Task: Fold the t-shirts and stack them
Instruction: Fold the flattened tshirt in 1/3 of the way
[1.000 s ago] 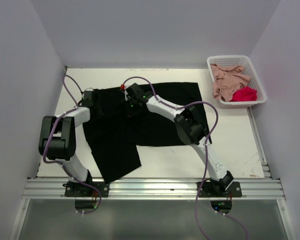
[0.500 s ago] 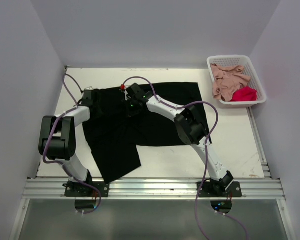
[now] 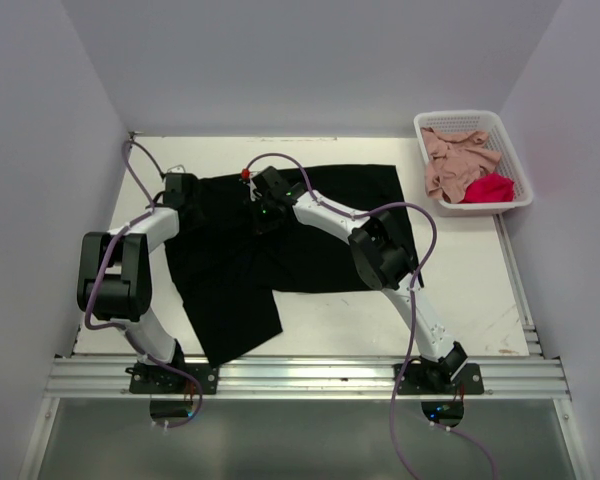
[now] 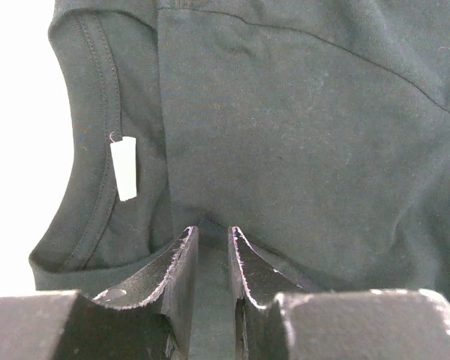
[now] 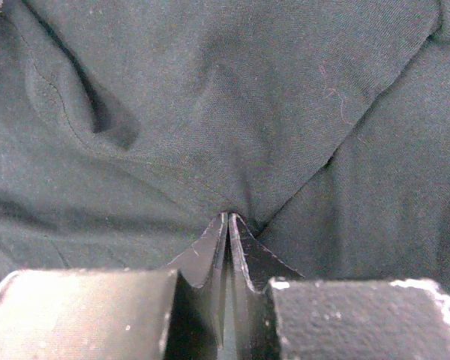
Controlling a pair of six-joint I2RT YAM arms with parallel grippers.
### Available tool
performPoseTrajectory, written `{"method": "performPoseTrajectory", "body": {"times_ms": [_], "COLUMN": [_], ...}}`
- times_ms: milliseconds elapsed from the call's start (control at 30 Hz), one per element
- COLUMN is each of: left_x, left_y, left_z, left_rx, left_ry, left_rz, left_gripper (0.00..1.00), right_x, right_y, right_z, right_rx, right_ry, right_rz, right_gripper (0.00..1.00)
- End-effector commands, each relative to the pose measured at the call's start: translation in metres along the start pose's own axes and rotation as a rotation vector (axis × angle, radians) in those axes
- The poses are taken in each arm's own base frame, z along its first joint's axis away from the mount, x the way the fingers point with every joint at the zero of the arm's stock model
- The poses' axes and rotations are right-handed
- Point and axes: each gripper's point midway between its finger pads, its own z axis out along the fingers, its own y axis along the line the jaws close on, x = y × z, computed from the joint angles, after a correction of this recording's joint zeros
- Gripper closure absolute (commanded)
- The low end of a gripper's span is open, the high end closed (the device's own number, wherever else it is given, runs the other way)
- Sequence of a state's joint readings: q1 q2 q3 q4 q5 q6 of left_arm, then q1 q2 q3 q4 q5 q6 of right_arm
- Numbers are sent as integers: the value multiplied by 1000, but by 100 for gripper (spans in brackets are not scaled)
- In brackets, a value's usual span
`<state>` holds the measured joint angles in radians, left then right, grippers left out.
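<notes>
l gripper (image 4: 210,238) nearly closed, just above a black shirt (image 4: 285,135) fold by the collar, near white label (image 4: 124,169). r gripper (image 5: 227,219) pressed tight on a shirt ridge. black shirt spread on table (image 3: 460,290); pink shirt (image 3: 450,160) & red shirt (image 3: 490,187) in basket (image 3: 460,118), far right.

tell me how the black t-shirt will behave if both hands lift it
Probably floppy: the black t-shirt lies flat, and creases fan out from the right hand's pinch, so it should sag between grips. Likely light: the knit looks thin. Slipping is hard to judge, as the left hand is still part open near the collar.
</notes>
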<state>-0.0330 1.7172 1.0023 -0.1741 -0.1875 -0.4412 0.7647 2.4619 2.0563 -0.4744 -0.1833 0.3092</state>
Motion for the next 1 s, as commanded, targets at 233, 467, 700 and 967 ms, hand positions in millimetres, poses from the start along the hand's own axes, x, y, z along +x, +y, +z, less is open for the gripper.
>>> {"method": "performPoseTrajectory", "body": {"times_ms": [233,467,700,967], "left_x": [-18,2,8,2], "left_y": [2,33,22,-2], "left_z": [-8,-10,-8,-2], "left_rx": [-7,-174,-93,39], "left_ry": [-38,24,18,-1], "left_rz": [1,-17,-23,-5], "left_gripper": [76,77,75,73], "right_x": [56,60,60,60], "right_y": [-41,-42,-42,-43], "right_z": [4,5,6,5], "right_rx": [120,118,118,124], "right_ry": [177,186,186,187], "right_rz": [8,11,11,10], "right_gripper": [93,93,93,93]}}
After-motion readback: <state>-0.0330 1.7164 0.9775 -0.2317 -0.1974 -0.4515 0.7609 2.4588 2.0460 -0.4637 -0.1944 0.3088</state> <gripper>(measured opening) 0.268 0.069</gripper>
